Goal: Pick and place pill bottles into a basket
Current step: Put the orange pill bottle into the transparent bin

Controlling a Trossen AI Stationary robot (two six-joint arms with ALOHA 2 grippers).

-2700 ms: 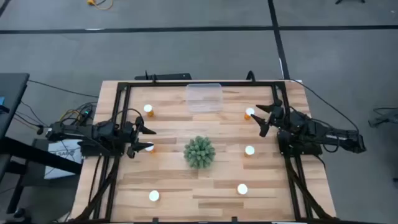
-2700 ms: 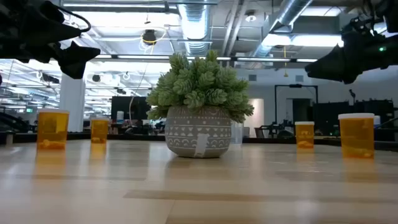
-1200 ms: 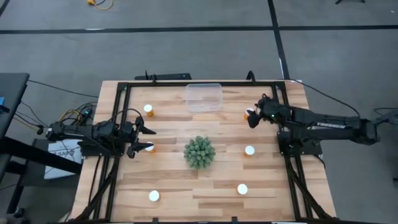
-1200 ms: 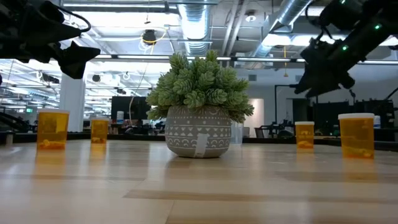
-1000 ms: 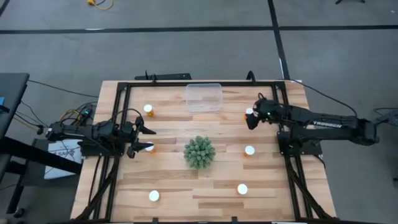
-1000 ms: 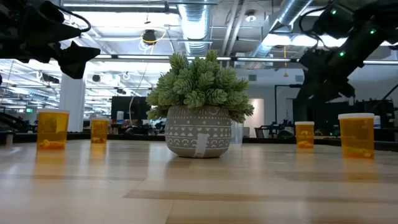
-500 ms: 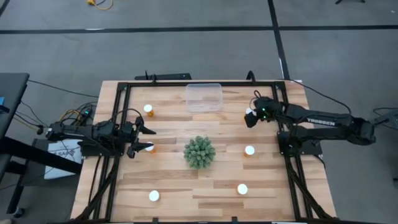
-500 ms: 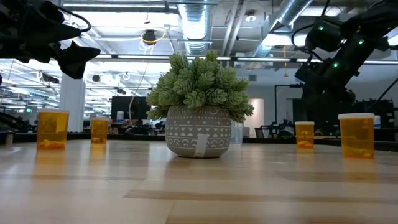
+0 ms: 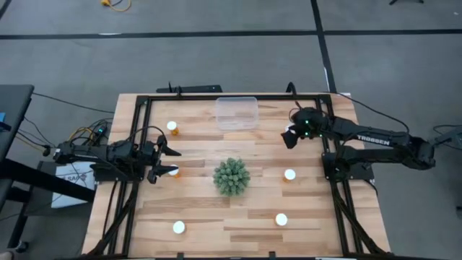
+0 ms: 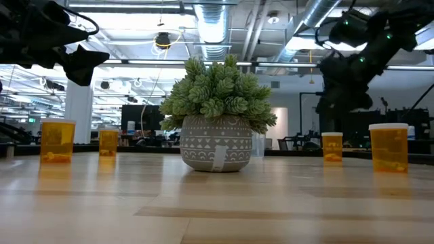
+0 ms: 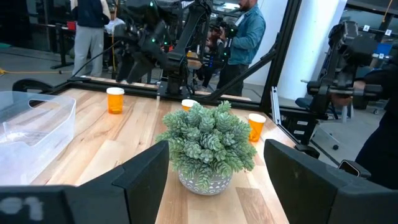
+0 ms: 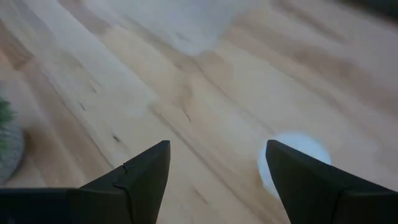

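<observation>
Six orange pill bottles with white caps stand upright on the wooden table: two at the left (image 9: pixel 172 127) (image 9: pixel 173 172), one at the near left (image 9: pixel 178 227), two at the right (image 9: pixel 289 174) (image 9: pixel 281 219) and one at the far right (image 9: pixel 287 131). The clear basket (image 9: pixel 237 113) rests at the far middle. My right gripper (image 9: pixel 289 137) is open and hovers above the far-right bottle, whose cap (image 12: pixel 292 162) shows beside one finger. My left gripper (image 9: pixel 172 160) is open at the table's left, next to a left bottle.
A spiky green plant (image 9: pixel 232 176) in a grey pot stands at the table's middle, between the two arms. A black frame (image 9: pixel 195 96) runs along the table's edges. People stand in the room beyond the table (image 11: pixel 245 31).
My right arm's wrist has turned downward and dropped a little, while its open gripper has stayed above the far-right bottle. Nothing on the table has moved.
</observation>
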